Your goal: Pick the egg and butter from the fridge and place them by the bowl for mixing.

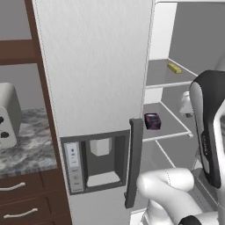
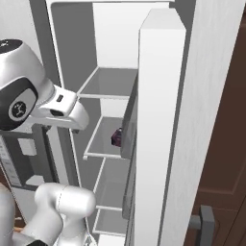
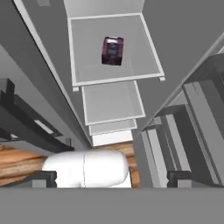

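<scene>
- The butter (image 1: 174,68) lies on the fridge (image 1: 94,66) shelf above the end effector (image 3: 111,177); soft and greasy, so pinch its long sides lightly.
- I can't tell the end effector's spread.

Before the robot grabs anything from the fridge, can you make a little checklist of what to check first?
1. Fridge door open: ok, the pale shelves show inside.
2. Butter found: ok, the yellow stick lies on the upper shelf, nothing on it.
3. Egg found: cannot tell, no small white ball is clear on the shelves.
4. Don't mix things up: ok, the purple cube sits alone on the middle shelf, a shelf below the butter.
5. Claw ready: cannot tell, the fingers sit at the hand view's bottom edge, too cropped to judge the gap.
6. Claw aimed at the butter: not ok, the hand view looks at the cube's shelf.
</scene>
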